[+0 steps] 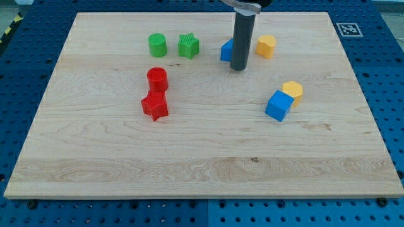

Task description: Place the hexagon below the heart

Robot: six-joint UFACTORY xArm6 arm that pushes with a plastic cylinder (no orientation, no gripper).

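Two yellow blocks are on the wooden board [95,157]. One yellow block [266,46] is at the view's top right and looks like the heart. The other yellow block [292,89] lies lower right, touching a blue cube [278,106]; it may be the hexagon, but I cannot tell the shapes for sure. My tip [238,68] rests on the board left of and slightly below the top yellow block, apart from it. It stands against a blue block [225,50] that the rod partly hides.
A green cylinder [157,45] and a green star [188,46] sit at the top, left of the rod. A red cylinder [157,79] touches a red star [154,106] at centre left.
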